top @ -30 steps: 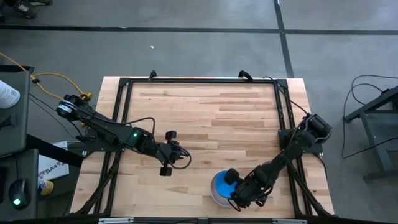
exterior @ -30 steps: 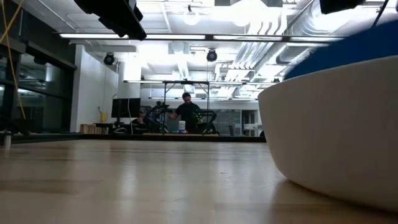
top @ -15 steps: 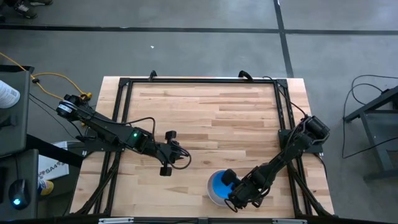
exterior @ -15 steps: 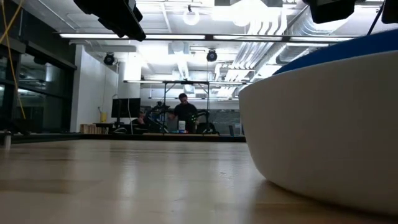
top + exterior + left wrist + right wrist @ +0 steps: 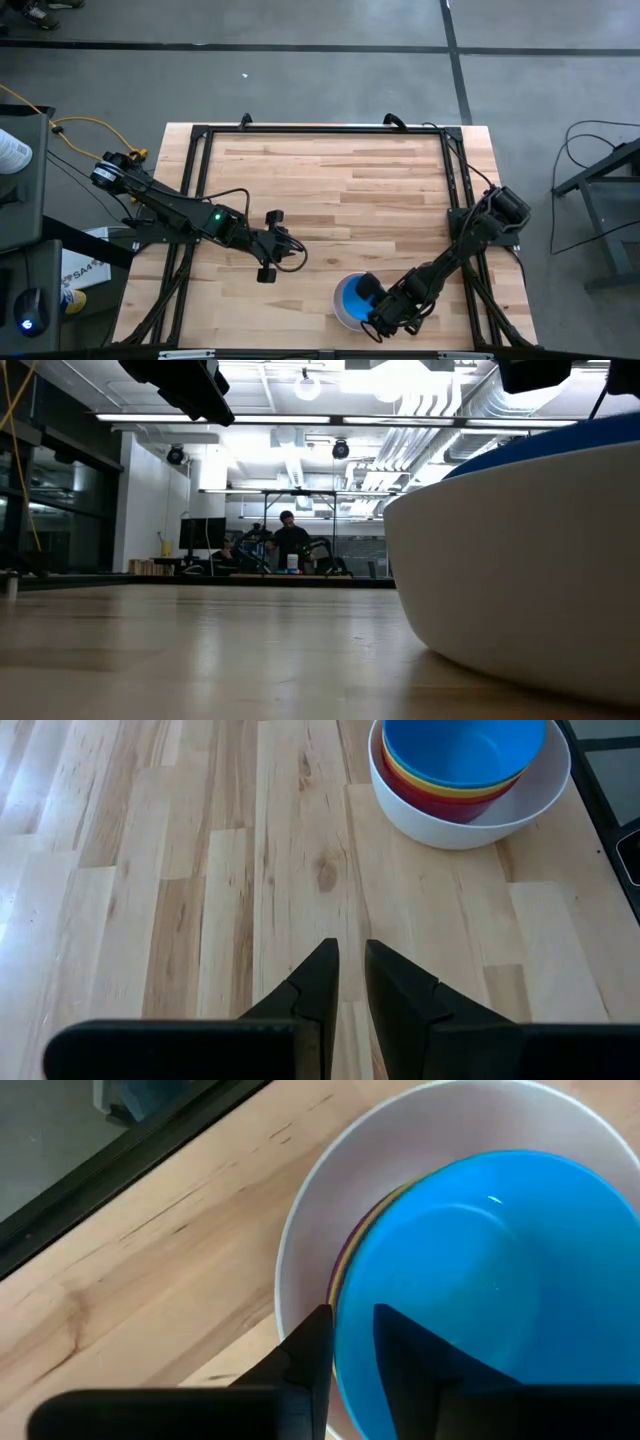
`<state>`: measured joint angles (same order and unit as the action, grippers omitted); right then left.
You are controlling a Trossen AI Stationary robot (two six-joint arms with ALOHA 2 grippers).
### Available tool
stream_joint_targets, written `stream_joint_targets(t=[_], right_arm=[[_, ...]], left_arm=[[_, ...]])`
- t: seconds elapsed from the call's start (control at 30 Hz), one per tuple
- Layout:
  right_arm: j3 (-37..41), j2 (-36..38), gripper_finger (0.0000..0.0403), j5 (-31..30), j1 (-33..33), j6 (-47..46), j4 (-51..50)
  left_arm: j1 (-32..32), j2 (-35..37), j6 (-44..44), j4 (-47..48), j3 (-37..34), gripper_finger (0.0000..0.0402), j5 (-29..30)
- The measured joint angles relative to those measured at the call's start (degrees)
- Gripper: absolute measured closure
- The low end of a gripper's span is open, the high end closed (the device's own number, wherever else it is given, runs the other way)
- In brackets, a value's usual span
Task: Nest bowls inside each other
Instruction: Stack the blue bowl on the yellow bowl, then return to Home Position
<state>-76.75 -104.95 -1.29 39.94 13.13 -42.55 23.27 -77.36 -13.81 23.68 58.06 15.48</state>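
Bare table [image 5: 330,190] lies open; only the stacked bowls [image 5: 350,298], seemingly right-gripper-crowded, obstruct.

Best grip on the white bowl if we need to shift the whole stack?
Pinch the white bowl by its rim from above, one finger inside, one outside. The blue bowl and the others nested in the white one sit off-centre, leaving a bare stretch of rim; its rounded wall offers no side purchase.

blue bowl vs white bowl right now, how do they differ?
Size: the white bowl is wider; the blue bowl is smaller.
Place: the white bowl stands on the table as the outermost; the blue bowl is the top of the stack nested inside it.
Contact: the right pincer has its fingers either side of the blue bowl's rim; the white bowl's rim lies just outside them.
Shared: both round, upright, near the table's front edge.
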Motion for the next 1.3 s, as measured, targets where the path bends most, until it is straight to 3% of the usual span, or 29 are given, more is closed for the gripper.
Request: stream_joint_targets(t=[0.23,0.6,1.0,1.3], right_arm=[[0.0,0.04,0.0332,-0.9,1.37,0.0,0.02],[0.04,1.96,0.0332,-9.27,2.96,-0.44,0.38],[-0.07,12.23,0.0332,-16.77,0.3,-21.64,-0.8],[0.0,16.42,0.0332,-16.66,-1.99,-25.49,-4.83]], left_arm=[[0.0,0.0,-0.02,0.0,0.0,0.035,0.0],[0.0,0.0,-0.18,-0.02,0.0,0.035,0.0],[0.02,0.0,4.48,2.4,0.0,0.035,0.86],[0.02,0.02,4.62,7.31,-0.39,0.035,5.87]])
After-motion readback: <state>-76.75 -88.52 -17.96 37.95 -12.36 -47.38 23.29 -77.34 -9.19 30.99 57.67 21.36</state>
